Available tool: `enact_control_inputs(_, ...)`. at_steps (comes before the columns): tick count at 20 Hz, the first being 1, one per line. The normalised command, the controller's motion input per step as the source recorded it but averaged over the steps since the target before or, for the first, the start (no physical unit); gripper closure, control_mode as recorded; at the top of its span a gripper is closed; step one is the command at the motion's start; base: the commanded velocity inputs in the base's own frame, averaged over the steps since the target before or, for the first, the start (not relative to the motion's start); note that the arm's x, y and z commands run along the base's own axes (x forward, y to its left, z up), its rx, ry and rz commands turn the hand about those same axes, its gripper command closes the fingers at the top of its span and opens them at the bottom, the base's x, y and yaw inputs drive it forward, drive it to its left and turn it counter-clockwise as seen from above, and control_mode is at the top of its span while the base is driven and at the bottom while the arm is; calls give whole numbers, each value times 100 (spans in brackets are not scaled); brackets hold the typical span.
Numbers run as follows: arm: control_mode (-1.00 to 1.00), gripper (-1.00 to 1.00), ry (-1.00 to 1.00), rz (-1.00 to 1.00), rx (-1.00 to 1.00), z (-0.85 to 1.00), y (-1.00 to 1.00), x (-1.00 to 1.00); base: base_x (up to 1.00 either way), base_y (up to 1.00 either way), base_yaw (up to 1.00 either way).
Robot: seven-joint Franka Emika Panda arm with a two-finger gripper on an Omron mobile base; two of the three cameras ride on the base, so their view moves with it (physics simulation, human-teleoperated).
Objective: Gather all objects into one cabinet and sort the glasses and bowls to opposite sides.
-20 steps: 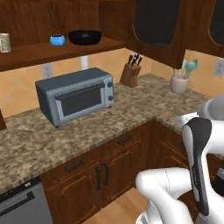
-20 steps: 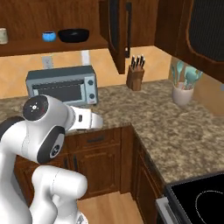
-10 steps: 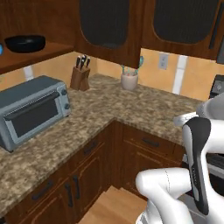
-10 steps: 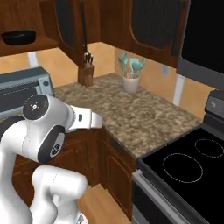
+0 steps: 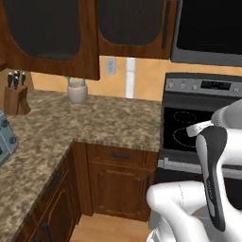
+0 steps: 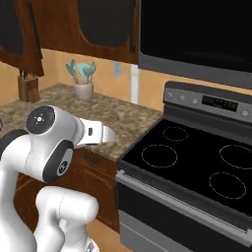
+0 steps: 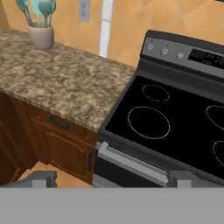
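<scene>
My gripper (image 7: 111, 179) is open, its two fingertips standing far apart with nothing between them, and it looks down on the seam between the granite counter (image 7: 57, 78) and a black stove (image 7: 166, 118). A dark brown cabinet door (image 5: 47, 38) with a dark glass panel hangs at the upper left of the left base view; the shelf behind it is out of view. The glasses and the bowls are out of view. My white arm rises folded close to the base in both base views.
A cream pot of teal utensils (image 5: 77, 92) (image 6: 83, 88) stands at the back of the counter, a knife block (image 5: 14, 97) left of it. A grey oven corner (image 5: 4, 137) shows at the far left. A black appliance (image 6: 197, 29) hangs over the stove (image 6: 197, 157).
The whole picture has slid left as the base turned right: all but a corner of the grey oven and the whole shelf with the bowls left the views and the stove came in. The gripper stays open.
</scene>
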Motion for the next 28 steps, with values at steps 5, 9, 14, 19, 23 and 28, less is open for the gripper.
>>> enact_control_inputs(5, 100, -100, 0, 0, 0, 0, 0, 0, -39, 0, -70)
enact_control_inputs(9, 100, -100, 0, 0, 0, 0, 0, 0, -25, 0, -73)
enact_control_inputs(14, 100, -100, 0, 0, 0, 0, 0, 0, -5, -14, -72)
enact_control_inputs(19, 100, -100, 0, 0, 0, 0, 0, 0, 0, -30, -70)
enact_control_inputs(23, 100, -100, 0, 0, 0, 0, 0, 0, 0, -33, -68)
enact_control_inputs(28, 100, -100, 0, 0, 0, 0, 0, 0, 0, -50, -66)
